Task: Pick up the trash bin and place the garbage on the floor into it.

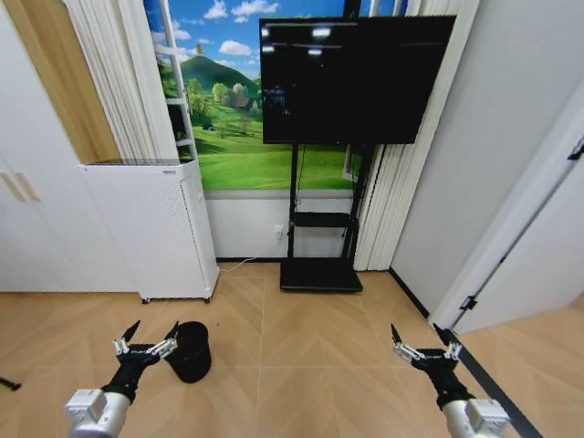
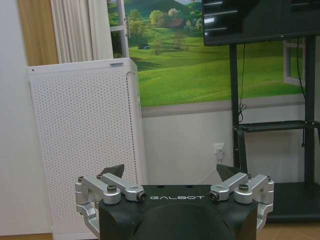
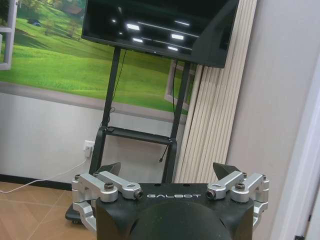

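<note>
The left gripper (image 1: 144,339) holds its fingers spread and empty with the black mesh trash bin (image 1: 191,351) upright on the floor just beyond their right tips, well apart from the equally spread right gripper (image 1: 425,342).

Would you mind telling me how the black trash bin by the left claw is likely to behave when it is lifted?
The trash bin looks small beside the white air purifier, so it is probably light. It stands upright on smooth wood flooring, so a nudge may slide or tip it. The left claw, open beside its rim, would likely need a firm rim pinch.
</note>
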Tool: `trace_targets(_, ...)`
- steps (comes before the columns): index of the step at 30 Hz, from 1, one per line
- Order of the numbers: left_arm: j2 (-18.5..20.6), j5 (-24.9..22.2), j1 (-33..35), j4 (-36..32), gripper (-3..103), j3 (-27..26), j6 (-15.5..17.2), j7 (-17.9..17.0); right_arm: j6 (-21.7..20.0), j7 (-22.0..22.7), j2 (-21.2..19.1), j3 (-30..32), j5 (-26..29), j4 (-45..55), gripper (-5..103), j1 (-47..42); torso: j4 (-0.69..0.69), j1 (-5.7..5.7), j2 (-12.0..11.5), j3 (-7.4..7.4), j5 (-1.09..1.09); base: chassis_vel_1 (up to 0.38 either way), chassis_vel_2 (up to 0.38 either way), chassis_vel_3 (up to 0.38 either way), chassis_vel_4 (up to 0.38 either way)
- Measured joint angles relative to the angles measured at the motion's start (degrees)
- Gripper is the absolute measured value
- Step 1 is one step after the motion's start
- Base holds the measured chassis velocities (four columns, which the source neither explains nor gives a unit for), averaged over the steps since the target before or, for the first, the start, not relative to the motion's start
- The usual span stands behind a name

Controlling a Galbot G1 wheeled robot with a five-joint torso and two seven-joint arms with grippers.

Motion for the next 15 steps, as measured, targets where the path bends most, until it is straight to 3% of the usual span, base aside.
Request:
trace_targets(1,0.0,-0.01,0.0,0.01,100,0.01,0.01,0.0,0.0,0.0,0.0,0.01,0.0,0.0,100,0.0,0.01,0.01,-0.01,0.01,-0.07,0.367,-0.351,-0.335,0.342)
trace_targets(15,0.0,0.0,0.0,0.01,100,0.0,0.01,0.01,0.0,0.0,0.0,0.0,0.0,0.0,100,0.0,0.0,-0.01,-0.03,-0.01,0.0,0.352,-0.357,-0.36,0.349)
